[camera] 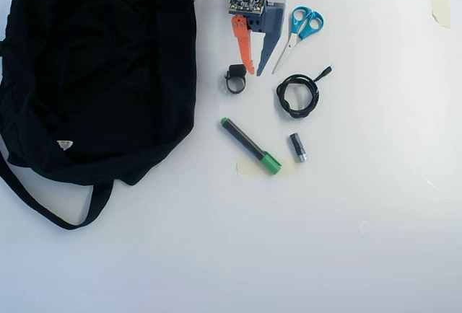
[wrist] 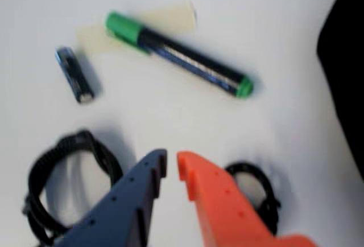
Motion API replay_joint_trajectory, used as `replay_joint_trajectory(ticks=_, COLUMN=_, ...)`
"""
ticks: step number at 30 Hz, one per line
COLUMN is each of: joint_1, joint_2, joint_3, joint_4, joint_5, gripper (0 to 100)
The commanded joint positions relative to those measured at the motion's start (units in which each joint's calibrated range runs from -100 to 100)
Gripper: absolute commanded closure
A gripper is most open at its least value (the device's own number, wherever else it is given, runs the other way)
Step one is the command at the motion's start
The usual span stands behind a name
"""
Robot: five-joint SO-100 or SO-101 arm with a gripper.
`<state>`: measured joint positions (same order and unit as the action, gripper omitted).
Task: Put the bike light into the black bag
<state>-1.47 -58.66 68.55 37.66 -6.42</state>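
The bike light, a small black block with a loop strap, lies on the white table just left of my gripper's tips in the overhead view. In the wrist view the bike light peeks out to the right of the orange finger. My gripper hovers beside it, its orange and blue fingers nearly together with nothing between them. The black bag fills the overhead view's left side. Only an edge of the black bag shows at the right of the wrist view.
A coiled black cable lies beside the blue finger. Blue-handled scissors sit by the arm. A green-capped marker rests on tape, with a small cylinder next to it.
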Motion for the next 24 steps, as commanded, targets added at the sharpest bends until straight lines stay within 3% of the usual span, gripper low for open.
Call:
replay_joint_trajectory(ticks=1, joint_1=0.20, joint_2=2.31, joint_3=-6.47, joint_4=-1.39, joint_5=-0.03, gripper=97)
replay_joint_trajectory(ticks=13, joint_1=0.42, joint_2=13.34, joint_3=-22.46, joint_4=-4.24, joint_5=-0.03, gripper=97)
replay_joint_trajectory(ticks=24, joint_1=0.42, joint_2=18.24, joint_3=-25.16, joint_4=-13.71, joint_5=0.02, gripper=97)
